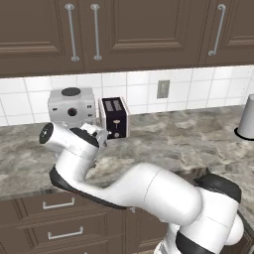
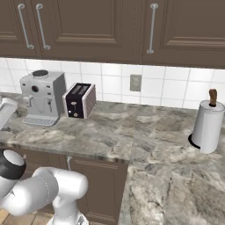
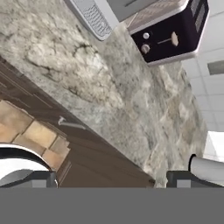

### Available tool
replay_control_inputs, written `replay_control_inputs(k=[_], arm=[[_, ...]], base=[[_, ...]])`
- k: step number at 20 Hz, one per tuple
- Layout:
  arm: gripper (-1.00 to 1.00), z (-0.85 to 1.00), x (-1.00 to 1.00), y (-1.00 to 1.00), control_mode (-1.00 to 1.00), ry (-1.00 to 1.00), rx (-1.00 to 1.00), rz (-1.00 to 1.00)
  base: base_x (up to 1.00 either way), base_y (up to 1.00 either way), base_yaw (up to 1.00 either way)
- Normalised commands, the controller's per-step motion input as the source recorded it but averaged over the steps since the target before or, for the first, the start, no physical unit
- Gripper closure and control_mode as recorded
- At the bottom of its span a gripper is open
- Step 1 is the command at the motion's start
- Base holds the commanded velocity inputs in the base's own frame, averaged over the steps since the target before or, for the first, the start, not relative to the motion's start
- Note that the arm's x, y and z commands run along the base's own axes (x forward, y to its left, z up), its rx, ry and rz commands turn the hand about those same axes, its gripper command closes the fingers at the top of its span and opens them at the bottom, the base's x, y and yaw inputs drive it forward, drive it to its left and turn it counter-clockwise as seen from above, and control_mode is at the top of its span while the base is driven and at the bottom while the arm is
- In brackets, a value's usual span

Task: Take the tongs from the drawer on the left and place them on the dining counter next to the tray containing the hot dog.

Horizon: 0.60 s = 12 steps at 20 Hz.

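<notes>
Tool [image 3: 111, 179] hangs released over front edge of marbled stone desk [image 1: 173, 144], nr black toaster [image 1: 115, 117]. Tongs not visible, presumably inside closed dark brown drawers [image 1: 57, 203] below. Likely light, stiff, slippery metal; grab mid-arms.

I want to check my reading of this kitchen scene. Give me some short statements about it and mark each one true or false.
1. The toaster stands directly beside the coffee machine on the counter. True.
2. The gripper is closed on the tongs. False: its finger tips stand wide apart, holding nothing.
3. A paper towel roll stands upright on the counter. True.
4. A drawer below the counter is pulled out. False: the drawers seen are shut.
5. The wall behind the counter is bare brick. False: it has white tiles.
</notes>
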Motion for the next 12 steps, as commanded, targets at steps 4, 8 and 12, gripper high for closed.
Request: replay_control_inputs(k=[4,8,12], arm=[[-1.0,-0.1,0.0,0.4,-1.0,-0.08,-0.11,0.09],[-1.0,-0.1,0.0,0.39,-1.0,-0.1,-0.1,0.08],[-1.0,-0.1,0.0,0.27,-1.0,-0.02,-0.06,0.09]], base=[[0.0,0.0,0.0],[0.0,0.0,0.0],[0.0,0.0,0.0]])
